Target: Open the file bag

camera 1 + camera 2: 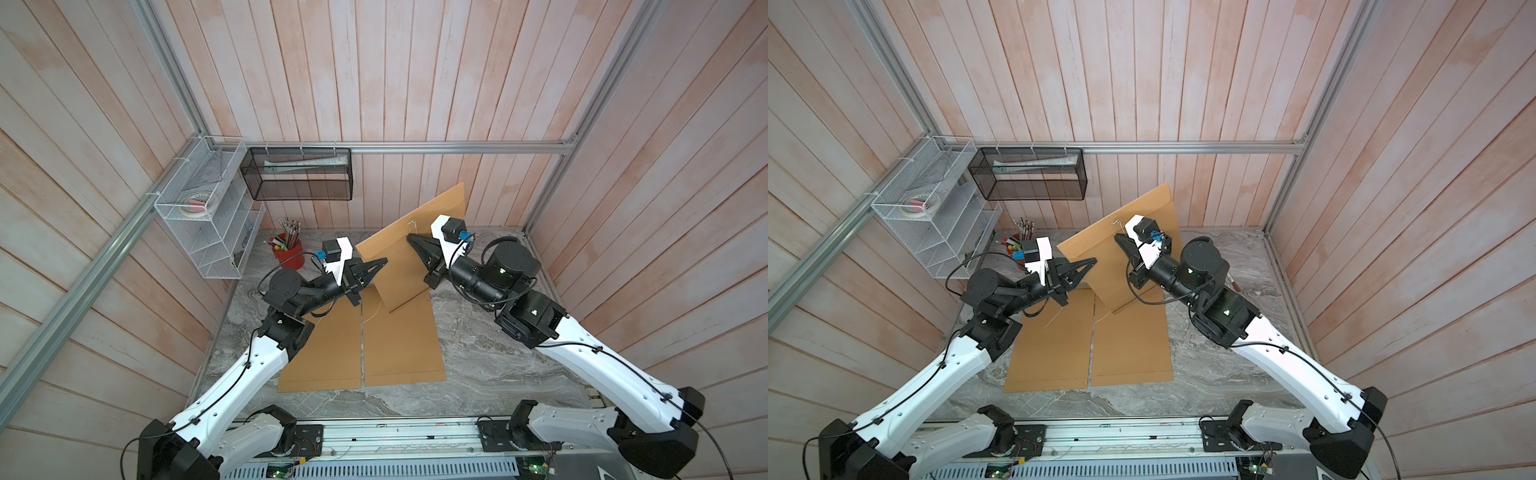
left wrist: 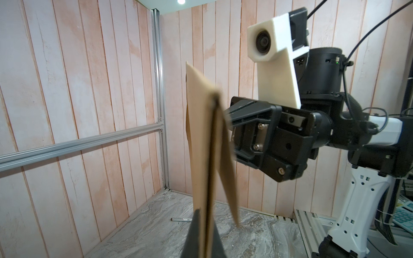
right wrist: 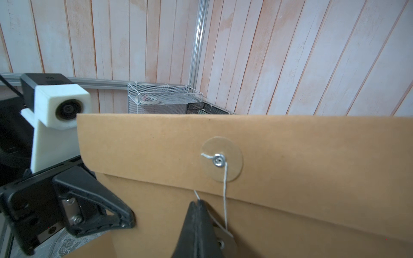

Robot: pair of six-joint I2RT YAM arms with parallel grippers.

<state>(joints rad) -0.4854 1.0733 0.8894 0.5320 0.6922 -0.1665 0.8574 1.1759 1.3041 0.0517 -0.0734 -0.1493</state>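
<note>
With the left gripper (image 1: 382,262) clamped on the bag (image 1: 397,268) to steady it, the right gripper (image 3: 198,204), pinching the string (image 3: 225,178), should unwind it off the lower disc (image 3: 226,240) under gentle tension.

**Stereo overhead, wrist cameras facing**

Both top views look down from high above the arm bases (image 1: 1017,440), sharing the whole grey marbled tabletop (image 1: 498,374). The wrist views face each other, close to the brown paper file bag (image 2: 199,134) between them: left edge-on, right square to its flap (image 3: 156,138).
</note>
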